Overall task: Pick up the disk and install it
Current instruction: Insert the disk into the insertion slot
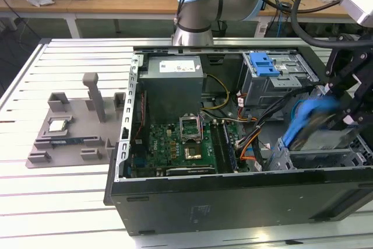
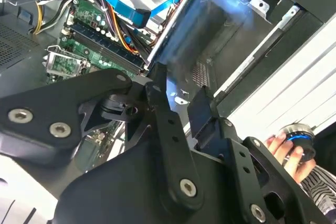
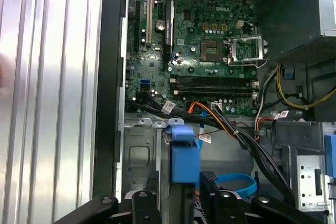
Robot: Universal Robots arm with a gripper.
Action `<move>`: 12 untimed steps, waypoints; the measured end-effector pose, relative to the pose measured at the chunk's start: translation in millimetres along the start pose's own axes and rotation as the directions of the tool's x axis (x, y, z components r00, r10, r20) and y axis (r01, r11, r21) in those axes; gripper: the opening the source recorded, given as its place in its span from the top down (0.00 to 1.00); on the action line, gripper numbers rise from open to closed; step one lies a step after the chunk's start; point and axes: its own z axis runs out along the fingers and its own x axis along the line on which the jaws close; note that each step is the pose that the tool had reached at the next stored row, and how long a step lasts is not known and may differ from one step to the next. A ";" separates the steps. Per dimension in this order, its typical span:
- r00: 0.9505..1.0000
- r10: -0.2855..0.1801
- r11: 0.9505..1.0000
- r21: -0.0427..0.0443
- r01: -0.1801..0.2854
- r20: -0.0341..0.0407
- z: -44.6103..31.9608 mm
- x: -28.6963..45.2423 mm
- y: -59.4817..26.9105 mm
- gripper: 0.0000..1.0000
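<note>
The gripper (image 1: 344, 122) is letting go of the disk (image 1: 315, 122), tilted at 3 o'clock in the exterior view, over the drive bay (image 1: 326, 158) (blue carrier frame leading), probably to leave it in the bay.

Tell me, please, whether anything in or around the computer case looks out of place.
The disk is being let go by the gripper, tilted steeply over the drive bay at the exterior view's right, not lying flat in it. Nothing else stands out: no damage or spill shows.
</note>
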 end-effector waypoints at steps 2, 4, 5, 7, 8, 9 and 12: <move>1.000 0.000 1.000 0.000 0.000 0.000 0.1 -0.1 0.0 0.56; 1.000 0.000 1.000 0.000 0.000 0.000 0.2 -2.2 0.1 0.56; 1.000 0.000 1.000 0.000 0.000 0.000 0.3 -4.2 0.1 0.56; 1.000 0.000 1.000 0.000 0.000 -0.001 1.1 -9.4 -0.2 0.64; 1.000 -0.002 1.000 0.000 0.002 -0.001 5.3 -18.0 -1.2 0.76; 1.000 -0.004 1.000 0.000 0.004 -0.001 8.7 -23.1 -3.3 0.82; 1.000 -0.006 1.000 -0.002 0.006 -0.002 12.8 -24.9 -15.2 0.89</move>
